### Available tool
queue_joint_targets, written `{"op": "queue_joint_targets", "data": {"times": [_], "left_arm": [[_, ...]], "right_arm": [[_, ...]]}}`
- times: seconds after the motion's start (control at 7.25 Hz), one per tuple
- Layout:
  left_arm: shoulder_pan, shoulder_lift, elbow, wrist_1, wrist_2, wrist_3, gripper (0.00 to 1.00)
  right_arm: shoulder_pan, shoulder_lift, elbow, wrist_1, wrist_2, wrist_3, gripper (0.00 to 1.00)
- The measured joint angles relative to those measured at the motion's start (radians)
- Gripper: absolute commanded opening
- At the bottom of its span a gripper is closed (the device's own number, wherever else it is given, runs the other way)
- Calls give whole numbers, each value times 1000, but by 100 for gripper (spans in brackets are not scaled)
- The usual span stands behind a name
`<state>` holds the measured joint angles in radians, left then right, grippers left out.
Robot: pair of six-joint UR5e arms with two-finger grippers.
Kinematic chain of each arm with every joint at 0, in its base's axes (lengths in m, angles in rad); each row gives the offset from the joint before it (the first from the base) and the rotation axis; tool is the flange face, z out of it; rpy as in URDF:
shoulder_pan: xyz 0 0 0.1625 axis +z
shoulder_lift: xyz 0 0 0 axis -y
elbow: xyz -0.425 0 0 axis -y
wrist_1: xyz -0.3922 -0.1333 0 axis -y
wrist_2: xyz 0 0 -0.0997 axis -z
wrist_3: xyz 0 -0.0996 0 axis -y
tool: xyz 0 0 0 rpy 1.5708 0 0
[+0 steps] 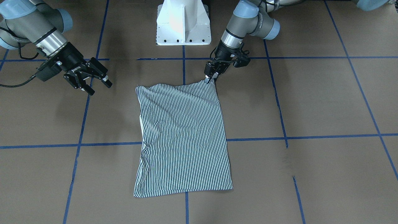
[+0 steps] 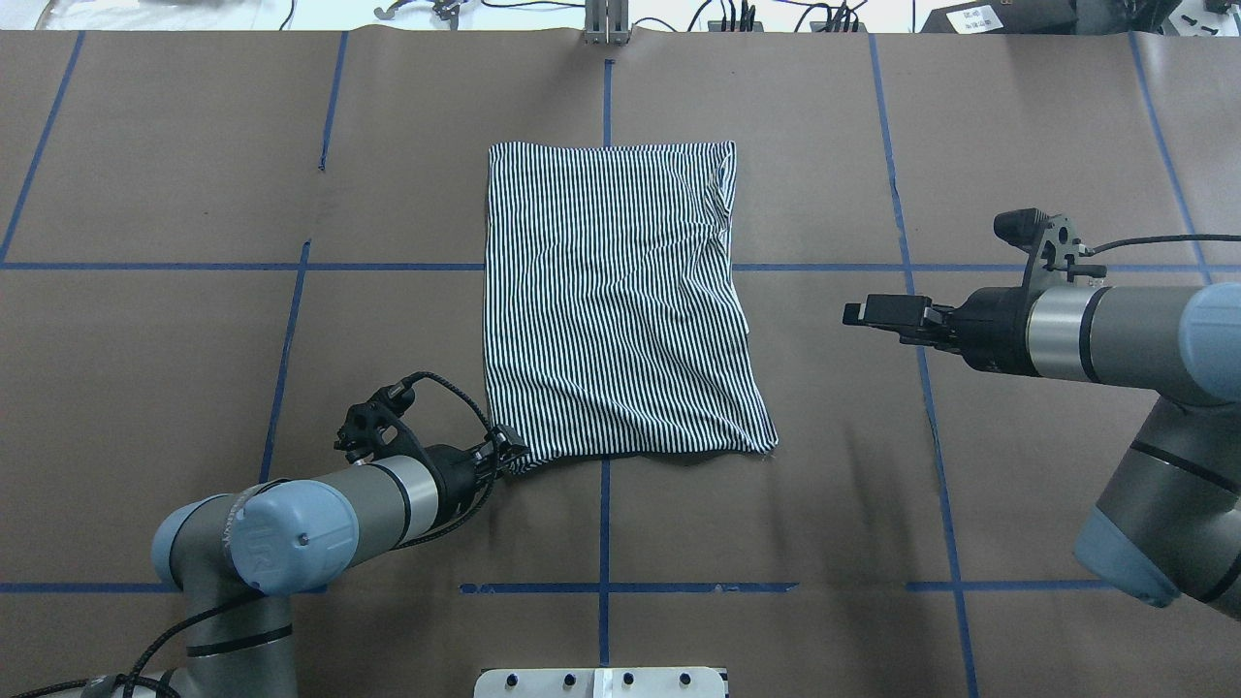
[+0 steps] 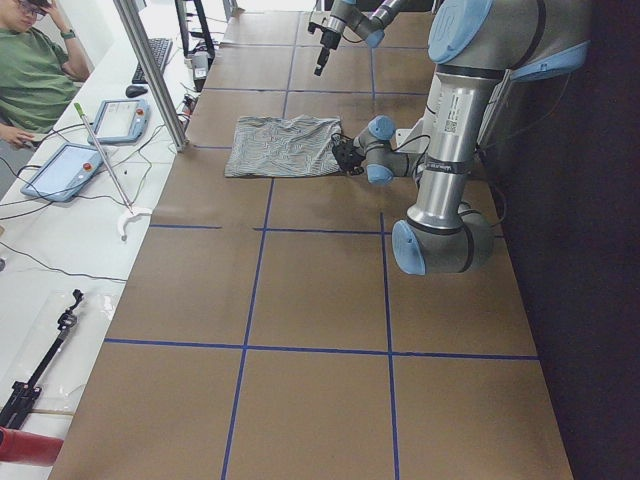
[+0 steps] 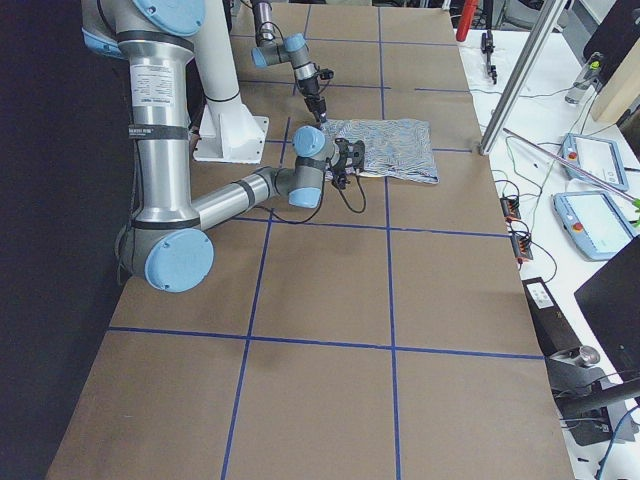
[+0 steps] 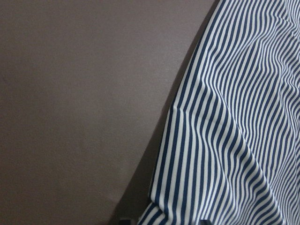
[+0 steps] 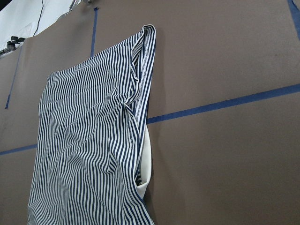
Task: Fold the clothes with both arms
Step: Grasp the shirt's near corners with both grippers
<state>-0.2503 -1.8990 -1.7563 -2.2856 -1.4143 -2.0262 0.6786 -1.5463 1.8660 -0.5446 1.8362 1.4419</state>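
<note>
The striped polo shirt [image 1: 183,137] lies folded into a tall rectangle in the middle of the brown table [image 2: 145,368]. A strip of cream collar [image 6: 146,159] peeks out along one long edge. My left gripper [image 1: 210,79] is closing on the shirt corner nearest the robot, low over the table; the overhead view shows the same, left gripper [image 2: 509,456] at the shirt's [image 2: 616,301] near left corner. My right gripper [image 1: 99,87] hangs open and holds nothing, well off the shirt's other side. Its wrist view looks along the shirt [image 6: 89,140] from that side.
The white pedestal base [image 1: 183,23] stands at the robot's edge of the table. Blue tape lines [image 1: 311,137] grid the surface. Beyond the far edge a side bench holds teach pendants [image 3: 60,170], a metal post [image 3: 150,70] rises, and a person [image 3: 35,70] sits.
</note>
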Motion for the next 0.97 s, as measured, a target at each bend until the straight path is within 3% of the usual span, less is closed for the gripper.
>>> {"op": "queue_joint_targets", "data": {"times": [0.28, 0.41, 0.55, 0.69, 0.97], "left_arm": [[1, -1, 2, 0, 0, 1, 32], [1, -2, 1, 0, 0, 2, 8], [-1, -2, 1, 0, 0, 2, 0], [-4, -1, 0, 0, 1, 3, 0], [-9, -1, -2, 0, 9, 4, 0]], "right_arm": [[0, 1, -1, 0, -2, -1, 100], [0, 1, -2, 0, -4, -1, 100], [-1, 2, -2, -1, -6, -1, 100], [-3, 2, -2, -1, -7, -1, 100], [-11, 10, -1, -18, -8, 2, 90]]}}
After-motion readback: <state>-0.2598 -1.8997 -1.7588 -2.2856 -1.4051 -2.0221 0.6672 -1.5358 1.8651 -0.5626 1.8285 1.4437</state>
